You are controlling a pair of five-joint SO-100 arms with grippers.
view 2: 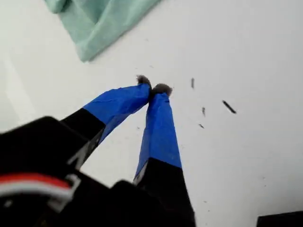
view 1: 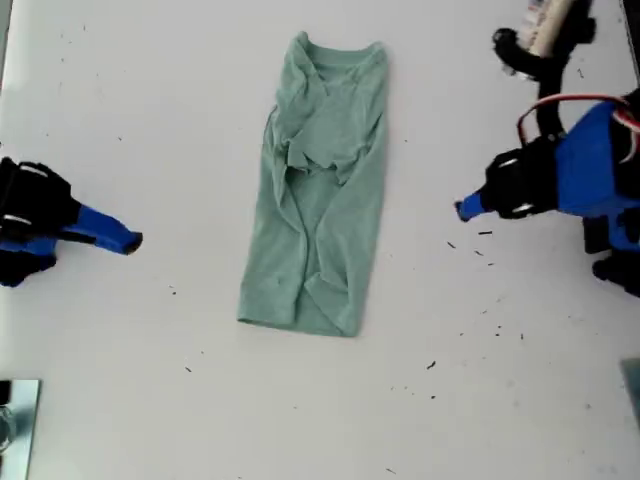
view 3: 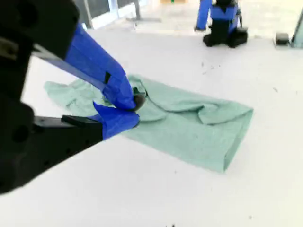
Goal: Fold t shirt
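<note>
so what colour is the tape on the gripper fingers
Bright blue, over black bodies; clearest on my first gripper in the first wrist view.

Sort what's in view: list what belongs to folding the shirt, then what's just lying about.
For the job: t shirt; my first tool; my second tool.
Lying about: black specks on the white table; a shiny object at the exterior view's lower left corner.
</note>
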